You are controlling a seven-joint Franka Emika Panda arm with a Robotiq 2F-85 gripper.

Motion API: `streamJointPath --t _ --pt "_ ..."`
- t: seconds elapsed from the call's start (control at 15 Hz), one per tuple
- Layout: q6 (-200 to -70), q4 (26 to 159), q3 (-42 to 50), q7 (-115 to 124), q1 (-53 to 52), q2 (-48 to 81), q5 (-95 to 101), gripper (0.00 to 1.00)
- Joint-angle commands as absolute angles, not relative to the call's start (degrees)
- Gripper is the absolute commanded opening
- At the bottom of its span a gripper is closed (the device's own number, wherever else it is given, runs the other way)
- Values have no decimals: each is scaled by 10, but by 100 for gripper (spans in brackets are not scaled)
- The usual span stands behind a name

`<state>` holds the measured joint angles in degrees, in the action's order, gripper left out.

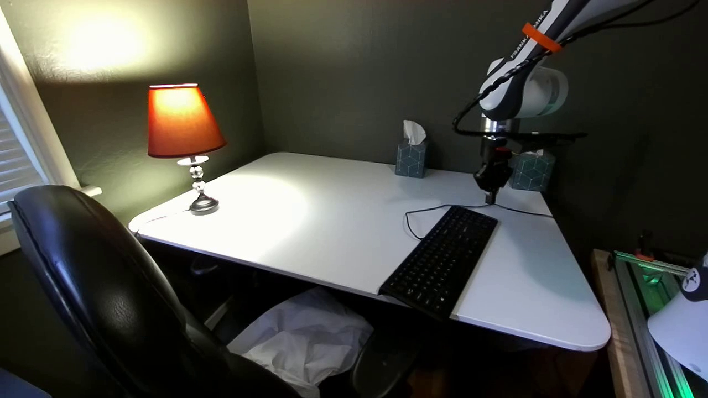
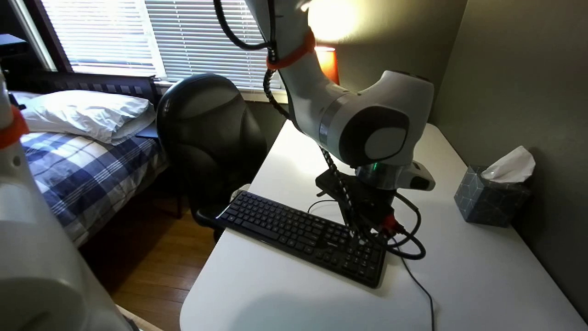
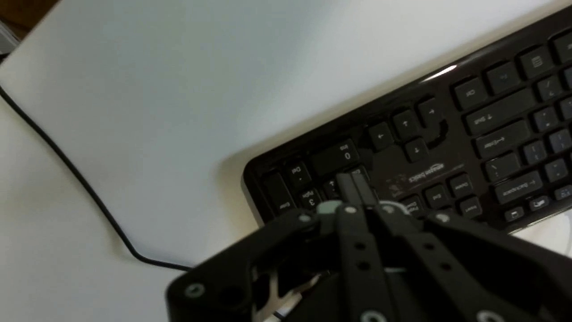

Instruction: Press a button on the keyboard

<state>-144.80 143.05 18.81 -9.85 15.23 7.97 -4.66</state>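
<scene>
The black keyboard (image 1: 445,257) lies flat on the white desk, one end at the desk's edge, as also seen in an exterior view (image 2: 294,230). In the wrist view its number pad end and arrow keys (image 3: 429,161) show upside down. My gripper (image 3: 351,179) is shut and empty; its two fingertips touch each other and point down over the number pad, covering some keys. In an exterior view the fingertips (image 1: 490,198) appear near the keyboard's far end; whether they touch a key cannot be told. In an exterior view the arm and cables partly hide the gripper.
The thin black keyboard cable (image 1: 525,210) runs across the white desk (image 1: 332,204). Two tissue boxes (image 1: 411,159) (image 1: 532,171) stand by the back wall. A lit red lamp (image 1: 182,121) stands on the far side. A black chair (image 1: 105,287) is at the desk's front.
</scene>
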Motion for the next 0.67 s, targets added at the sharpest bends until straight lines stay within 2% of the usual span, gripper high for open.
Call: streamJointPath --t 0.0,0.6 --pt "-1444 1414 177 -94 164 105 -45 0" --pt "-1416 1385 163 -108 180 144 -57 0"
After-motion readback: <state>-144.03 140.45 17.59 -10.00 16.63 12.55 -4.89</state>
